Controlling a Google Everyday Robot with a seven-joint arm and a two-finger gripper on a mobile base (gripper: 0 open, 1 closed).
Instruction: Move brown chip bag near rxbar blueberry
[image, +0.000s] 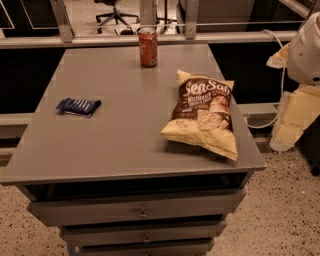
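The brown chip bag (204, 112) lies flat on the right side of the grey table (125, 140), with white "Sea Salt" lettering and pale yellow edges. Its lower corner reaches the table's right front edge. The rxbar blueberry (78, 106), a small dark blue wrapper with pale stripes, lies on the left side of the table, far from the bag. My open gripper is in view at the right edge. A white rounded part of my arm (306, 47) shows at the right edge, beyond the table.
A red soda can (148, 47) stands upright at the back middle of the table. Drawers (142, 212) sit below the tabletop. A rail (150, 39) runs behind the table, with an office chair (115, 12) beyond. The pale yellow fingers of my gripper are at the right.
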